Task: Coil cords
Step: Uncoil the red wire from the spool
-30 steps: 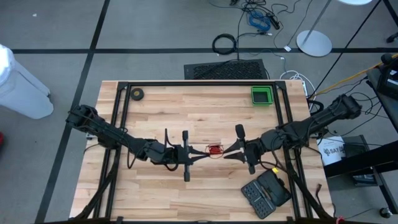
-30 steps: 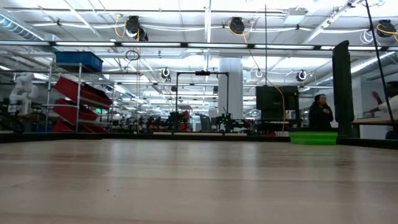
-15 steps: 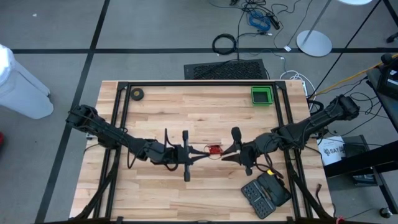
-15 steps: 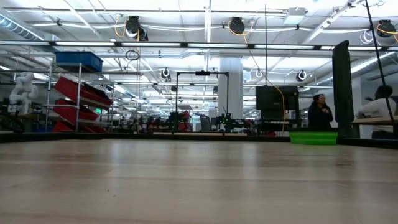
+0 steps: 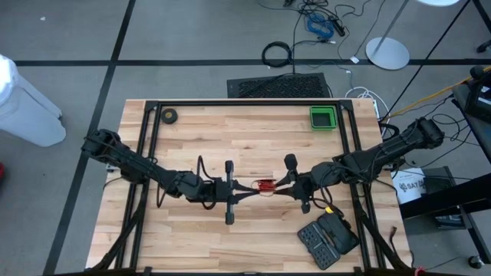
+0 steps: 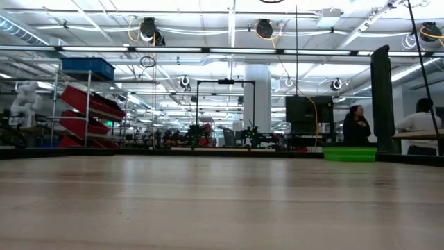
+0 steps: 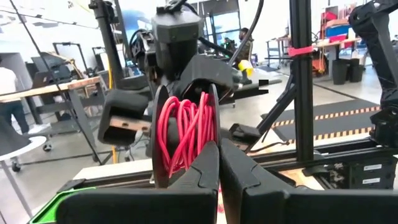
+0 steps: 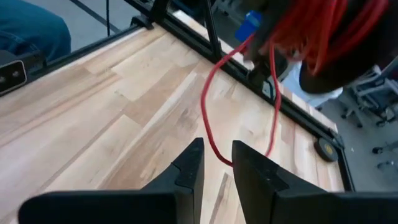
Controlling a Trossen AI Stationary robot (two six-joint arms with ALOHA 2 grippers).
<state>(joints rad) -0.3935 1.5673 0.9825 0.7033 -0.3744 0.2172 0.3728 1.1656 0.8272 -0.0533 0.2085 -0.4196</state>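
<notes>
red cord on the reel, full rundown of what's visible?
The red cord is thin and glossy and looks plastic-coated. Most of it is wound in loose turns on a black reel held above the middle of the wooden table, between the shut left gripper and the right gripper. In the right wrist view a free length hangs down in a loop between that gripper's fingers.

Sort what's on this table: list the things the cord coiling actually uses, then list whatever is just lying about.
In use:
- red cord, wound in a bundle
- black reel holding that bundle
- left gripper, fingers shut beside the reel
- right gripper, by the bundle, a loose red strand running from its fingers

Lying about:
- green bin, far right corner
- small black roll, far left corner
- black case, near right edge
</notes>
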